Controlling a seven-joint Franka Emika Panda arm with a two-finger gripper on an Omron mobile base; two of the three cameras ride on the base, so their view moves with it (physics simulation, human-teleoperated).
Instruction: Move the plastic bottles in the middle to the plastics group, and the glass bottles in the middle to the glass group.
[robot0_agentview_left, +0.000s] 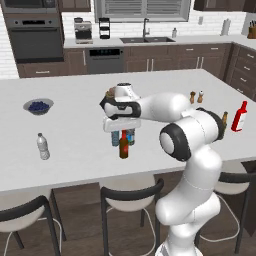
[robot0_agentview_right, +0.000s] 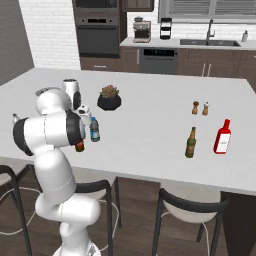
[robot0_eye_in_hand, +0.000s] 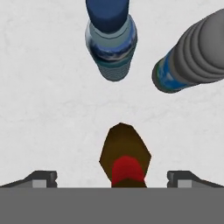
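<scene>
Kitchen sim, white island desk, oven wall and sink behind. Gripper hangs straight over the middle cluster, jaws spread wide and empty, fingertips either side of the brown bottle with the red cap.

Brown bottle: glass by the task, so I'd judge it rigid, heavyish, slick and breakable. Take it on the body below the neck, not the taper; squeeze square so it doesn't tip.

In the hand view, the pale blue bottle is at 12 o'clock and the labelled clear bottle at 2 o'clock. Both near the brown one, light and easy to knock on descent or lift.

Glass group sits well apart at the desk's 3 o'clock end: red bottle, gold-necked bottle. Shakers are behind them. White-capped bottle is at the 9 o'clock end. Plant pot and blueberry bowl are off the path.
</scene>
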